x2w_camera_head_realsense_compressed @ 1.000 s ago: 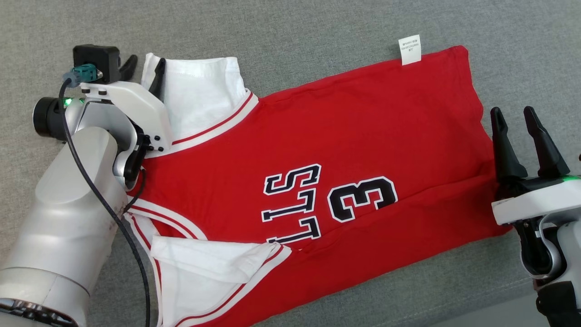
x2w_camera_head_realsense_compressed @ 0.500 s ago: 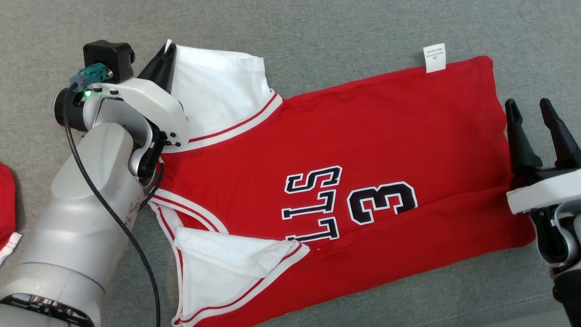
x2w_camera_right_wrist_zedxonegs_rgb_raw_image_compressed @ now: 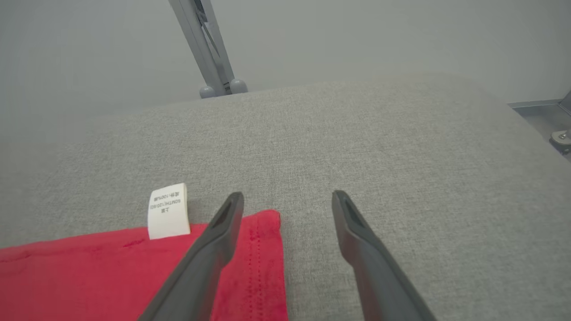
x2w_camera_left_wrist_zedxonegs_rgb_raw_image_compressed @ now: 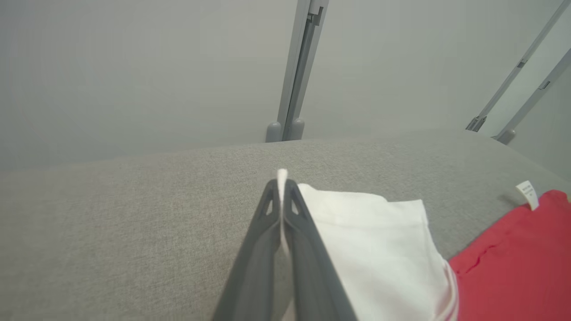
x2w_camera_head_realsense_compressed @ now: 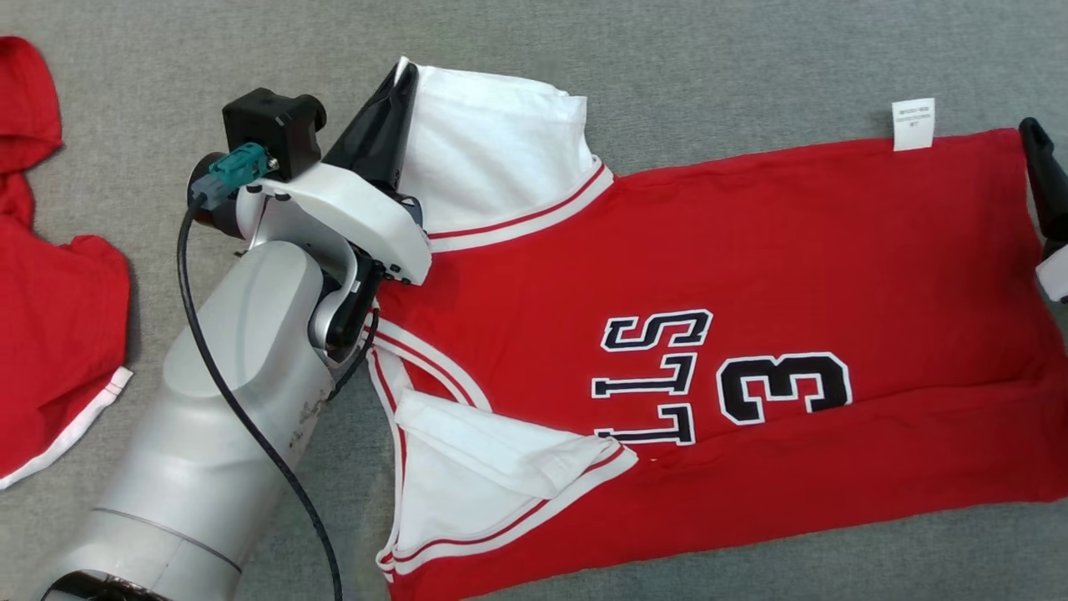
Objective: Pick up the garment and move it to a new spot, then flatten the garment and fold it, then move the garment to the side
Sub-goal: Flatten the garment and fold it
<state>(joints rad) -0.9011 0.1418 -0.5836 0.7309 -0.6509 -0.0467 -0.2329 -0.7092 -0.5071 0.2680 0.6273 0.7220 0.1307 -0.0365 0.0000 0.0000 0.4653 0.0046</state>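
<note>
The garment (x2w_camera_head_realsense_compressed: 751,275) is a red jersey with black lettering, a "3" and white sleeves, spread flat on the grey surface. My left gripper (x2w_camera_head_realsense_compressed: 400,77) is shut on the corner of the far white sleeve (x2w_camera_head_realsense_compressed: 492,150), at the garment's left end. In the left wrist view, the white edge (x2w_camera_left_wrist_zedxonegs_rgb_raw_image_compressed: 281,178) sticks out between the closed fingers. My right gripper (x2w_camera_right_wrist_zedxonegs_rgb_raw_image_compressed: 287,196) stands open at the hem's far corner (x2w_camera_right_wrist_zedxonegs_rgb_raw_image_compressed: 263,249), its left finger (x2w_camera_right_wrist_zedxonegs_rgb_raw_image_compressed: 214,240) over the red cloth, beside the white care tag (x2w_camera_right_wrist_zedxonegs_rgb_raw_image_compressed: 168,210). One right finger (x2w_camera_head_realsense_compressed: 1045,175) shows at the head view's right edge.
Another red garment (x2w_camera_head_realsense_compressed: 50,250) lies bunched at the far left of the grey surface (x2w_camera_head_realsense_compressed: 709,58). Beyond the surface's far edge stand grey metal posts (x2w_camera_left_wrist_zedxonegs_rgb_raw_image_compressed: 294,89) against a pale wall.
My left gripper has shut on the white sleeve corner it straddled a second ago. The camera has turned left, bringing the other red garment into view and pushing the right gripper toward the frame's edge.
</note>
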